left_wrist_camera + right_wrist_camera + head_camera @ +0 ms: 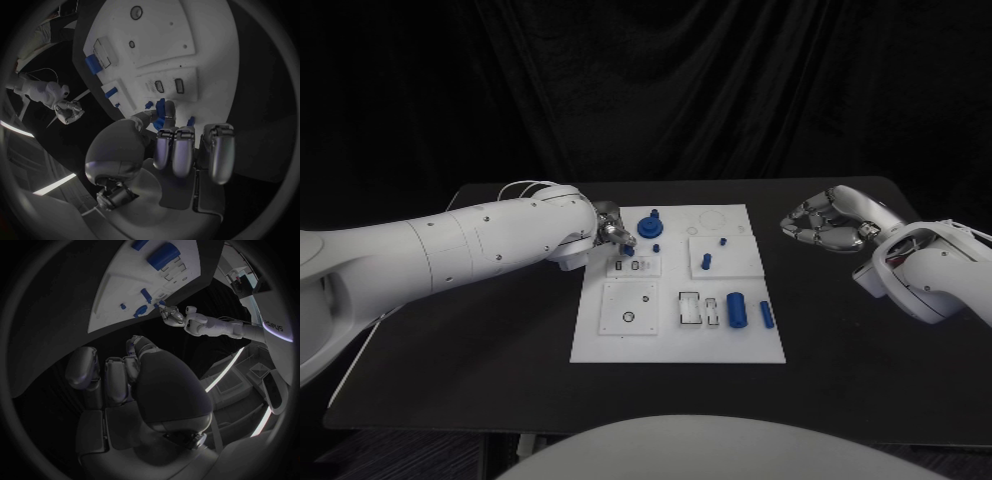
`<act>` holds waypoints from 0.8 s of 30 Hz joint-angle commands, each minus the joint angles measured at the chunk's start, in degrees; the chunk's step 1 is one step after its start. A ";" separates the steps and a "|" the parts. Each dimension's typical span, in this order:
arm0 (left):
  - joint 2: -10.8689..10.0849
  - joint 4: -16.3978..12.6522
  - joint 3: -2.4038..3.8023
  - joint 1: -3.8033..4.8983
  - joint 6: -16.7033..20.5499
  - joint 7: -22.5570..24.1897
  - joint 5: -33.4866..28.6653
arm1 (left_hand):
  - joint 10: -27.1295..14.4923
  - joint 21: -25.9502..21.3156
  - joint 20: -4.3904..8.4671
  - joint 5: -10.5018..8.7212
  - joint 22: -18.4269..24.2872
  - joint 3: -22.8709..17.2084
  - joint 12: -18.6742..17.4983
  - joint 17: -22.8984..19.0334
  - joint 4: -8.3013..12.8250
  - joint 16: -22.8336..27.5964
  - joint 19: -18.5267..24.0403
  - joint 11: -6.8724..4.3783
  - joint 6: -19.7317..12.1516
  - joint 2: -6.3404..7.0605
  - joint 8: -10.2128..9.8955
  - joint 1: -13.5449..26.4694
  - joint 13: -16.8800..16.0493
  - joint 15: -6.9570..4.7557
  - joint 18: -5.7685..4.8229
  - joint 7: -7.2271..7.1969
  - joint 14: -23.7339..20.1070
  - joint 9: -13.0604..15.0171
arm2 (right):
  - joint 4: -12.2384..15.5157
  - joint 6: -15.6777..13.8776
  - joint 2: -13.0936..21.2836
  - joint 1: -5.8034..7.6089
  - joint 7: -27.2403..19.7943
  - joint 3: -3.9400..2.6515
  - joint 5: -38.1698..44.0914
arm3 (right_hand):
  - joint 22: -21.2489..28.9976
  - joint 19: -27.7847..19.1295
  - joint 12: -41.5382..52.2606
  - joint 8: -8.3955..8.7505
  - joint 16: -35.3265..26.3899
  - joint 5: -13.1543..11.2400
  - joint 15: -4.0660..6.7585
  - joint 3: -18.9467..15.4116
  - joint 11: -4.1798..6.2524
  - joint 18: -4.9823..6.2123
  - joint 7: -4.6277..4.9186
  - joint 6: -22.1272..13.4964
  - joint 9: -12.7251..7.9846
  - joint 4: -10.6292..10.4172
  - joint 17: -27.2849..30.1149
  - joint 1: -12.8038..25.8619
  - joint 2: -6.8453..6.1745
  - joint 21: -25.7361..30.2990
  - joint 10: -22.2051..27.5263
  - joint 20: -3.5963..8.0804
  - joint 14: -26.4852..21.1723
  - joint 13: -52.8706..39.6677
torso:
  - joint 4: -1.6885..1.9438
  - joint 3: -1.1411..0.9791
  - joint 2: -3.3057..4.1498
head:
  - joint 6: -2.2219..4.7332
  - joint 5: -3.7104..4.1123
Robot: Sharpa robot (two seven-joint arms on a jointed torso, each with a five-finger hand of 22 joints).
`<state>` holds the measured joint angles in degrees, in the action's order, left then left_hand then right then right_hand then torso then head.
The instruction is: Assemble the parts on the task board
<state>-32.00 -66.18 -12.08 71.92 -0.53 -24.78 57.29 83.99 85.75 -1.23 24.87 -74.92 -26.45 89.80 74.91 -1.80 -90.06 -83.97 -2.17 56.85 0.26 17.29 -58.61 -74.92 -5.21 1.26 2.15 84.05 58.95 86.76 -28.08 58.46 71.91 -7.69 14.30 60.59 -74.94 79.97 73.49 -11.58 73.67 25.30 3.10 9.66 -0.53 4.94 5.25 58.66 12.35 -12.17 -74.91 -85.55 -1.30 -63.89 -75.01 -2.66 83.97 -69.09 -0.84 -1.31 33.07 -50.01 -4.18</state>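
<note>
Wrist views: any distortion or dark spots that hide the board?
Left wrist view: fisheye bends the board edges; left robot hand covers its near end, blue part at the fingertips. Right wrist view: dim, right robot hand in shadow, board curved. Head view: board evenly lit.

Left hand (612, 234) reaches inward, fingers (164, 114) seemingly pinching something small; right hand (828, 222) hovers with fingers curled in, holding nothing.

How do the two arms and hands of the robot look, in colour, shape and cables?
Both arms have smooth, rounded white shells. The left arm is thick and tube-like; the right arm shows thin cables near its wrist. The left hand and right hand are silver metal with segmented fingers.
</note>
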 commanded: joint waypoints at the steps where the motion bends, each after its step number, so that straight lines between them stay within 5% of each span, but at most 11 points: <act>1: -0.15 -0.50 0.04 -0.05 1.26 0.21 0.01 | 6.01 -0.32 -0.02 -0.45 -6.64 -4.01 0.20 15.09 3.51 0.06 -0.15 -0.29 0.80 -0.09 -0.41 0.66 -15.08 -0.14 0.94 -0.44 5.95 0.05 | -0.03 0.47 0.04 -0.17 1.07 -0.04 0.28 | -1.80 -0.03 -0.23 0.36 -0.39 0.24 0.15 0.46 -0.10 0.76 0.06 -0.41 0.05 -0.01 -0.20 -0.32 0.41 0.11 0.14 -0.23 1.67 0.11 | 0.00 -0.01 -0.05 | 0.01 -0.11; 24: -1.08 -3.89 0.00 -0.09 -0.26 -2.68 0.01 | 6.01 -0.79 0.03 -1.29 -5.92 -4.47 0.20 15.09 3.32 0.06 0.34 -0.25 0.53 -0.21 -1.12 1.31 -15.08 -0.15 1.12 -0.36 5.95 0.06 | -0.10 0.66 -0.13 -0.20 1.41 -0.04 0.29 | -1.76 -0.07 -0.30 0.39 -0.49 0.23 0.13 0.50 -0.13 0.78 0.09 -0.44 0.06 0.01 -0.12 -0.31 0.38 0.22 0.20 -0.25 1.64 0.19 | -0.22 0.01 0.00 | 0.01 -0.63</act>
<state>-33.09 -69.91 -12.12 71.92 -0.45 -27.21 57.30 83.99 85.31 -1.23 23.91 -74.91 -27.56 89.79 74.91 -1.49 -90.06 -83.97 -2.17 57.26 0.11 16.42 -57.70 -74.92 -5.21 1.26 2.15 84.05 58.95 86.67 -27.69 58.32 71.86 -7.26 14.30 60.60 -74.93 79.96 73.49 -11.58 73.38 25.29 3.10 9.83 -0.63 4.93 5.25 58.66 12.34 -12.00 -74.90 -85.55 -1.30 -63.89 -74.91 -2.66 83.97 -68.93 -1.01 -1.31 33.07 -50.01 -4.76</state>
